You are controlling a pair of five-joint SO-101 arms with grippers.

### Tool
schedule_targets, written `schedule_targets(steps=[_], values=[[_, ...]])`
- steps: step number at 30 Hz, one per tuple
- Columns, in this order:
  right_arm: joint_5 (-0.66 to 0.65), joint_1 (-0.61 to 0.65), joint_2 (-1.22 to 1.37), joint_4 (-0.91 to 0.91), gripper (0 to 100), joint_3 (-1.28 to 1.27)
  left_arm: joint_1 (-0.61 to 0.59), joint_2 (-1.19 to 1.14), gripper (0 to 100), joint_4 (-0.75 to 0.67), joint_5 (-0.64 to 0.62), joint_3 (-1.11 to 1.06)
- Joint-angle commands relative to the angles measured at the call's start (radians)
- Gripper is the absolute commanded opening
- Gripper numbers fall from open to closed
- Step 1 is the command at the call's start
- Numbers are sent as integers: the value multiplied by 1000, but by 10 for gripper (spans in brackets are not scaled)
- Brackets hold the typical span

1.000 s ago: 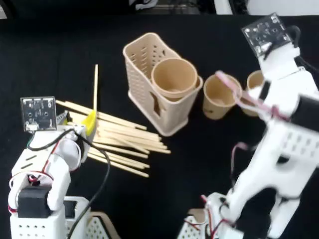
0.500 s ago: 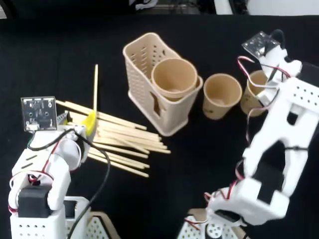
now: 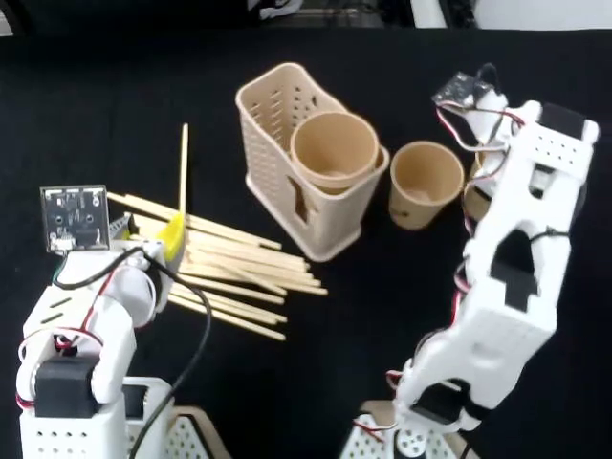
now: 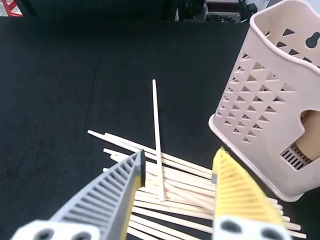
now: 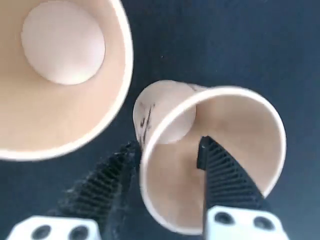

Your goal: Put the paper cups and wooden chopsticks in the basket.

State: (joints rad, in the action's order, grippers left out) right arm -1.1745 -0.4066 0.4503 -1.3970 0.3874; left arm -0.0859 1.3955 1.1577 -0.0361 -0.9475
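A beige basket [image 3: 277, 158] stands mid-table with one paper cup [image 3: 335, 148] inside it. A second paper cup [image 3: 424, 182] stands to its right. A third cup [image 5: 220, 150] lies mostly under the right arm [image 3: 521, 191]. My right gripper [image 5: 167, 145] is open and straddles that cup's wall, one finger outside and one finger [image 5: 220, 172] inside the rim. Wooden chopsticks [image 3: 234, 273] lie in a loose pile left of the basket. My left gripper [image 4: 177, 160] hangs open just above the pile, over a single chopstick [image 4: 157, 135] that lies across the others.
The black table runs to a cluttered back edge. The basket [image 4: 275, 100] sits close to the chopstick pile's right end. Both arm bases [image 3: 67, 382] stand at the front edge. Bare cloth lies between the pile and the right arm's base.
The right arm has swung in and down over the far-right cup, covering most of it in the high view. The left arm and the chopsticks have not moved.
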Motion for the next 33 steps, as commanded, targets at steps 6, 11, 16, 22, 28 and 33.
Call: schedule_targets(steps=[6, 11, 16, 22, 28, 33], values=[[-9, -11, 36, -107, 11, 219, 15, -2, 230, -18, 9, -10], [-9, -31, 36, -256, 11, 380, 15, -2, 230, -18, 9, -12], [34, -40, 19, -373, 11, 598, 15, -2, 230, -18, 9, -13], [101, 23, -266, -371, 11, 475, 61, -2, 230, -17, 8, -33], [95, 241, -826, -370, 11, 140, 77, 0, 230, -18, 3, -38], [97, 419, -1118, -370, 11, -35, 85, 0, 230, -20, 2, -50]])
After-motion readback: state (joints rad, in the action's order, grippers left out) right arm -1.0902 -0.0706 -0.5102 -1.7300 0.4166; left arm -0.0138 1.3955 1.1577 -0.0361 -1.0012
